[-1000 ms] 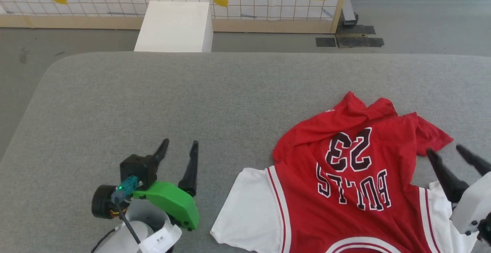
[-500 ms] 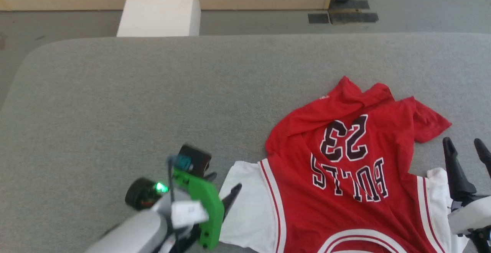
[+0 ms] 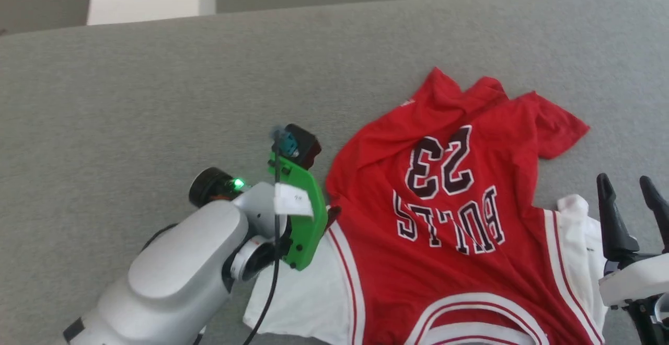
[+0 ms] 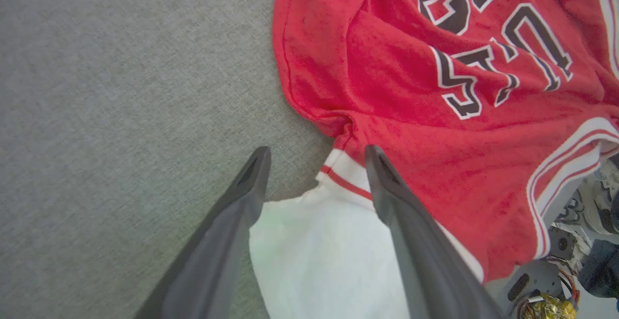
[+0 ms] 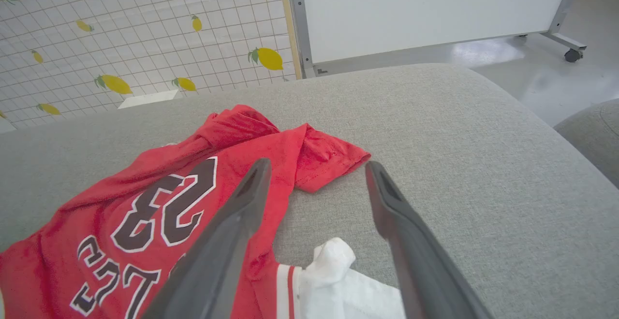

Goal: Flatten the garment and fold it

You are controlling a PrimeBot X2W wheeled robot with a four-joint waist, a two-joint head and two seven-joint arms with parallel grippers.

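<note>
Left wrist view | left gripper (image 4: 316, 150) and right gripper (image 5: 317, 163) unclenched | garment (image 4: 411, 92) likely bunched if sleeve (image 4: 319, 256) is dragged unevenly

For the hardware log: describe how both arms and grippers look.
The left arm: pale grey rounded shell, green bracket, white label, black cable, green light. The left gripper and right gripper: two long, dark grey tapered fingers each; the right's housing is white.
</note>
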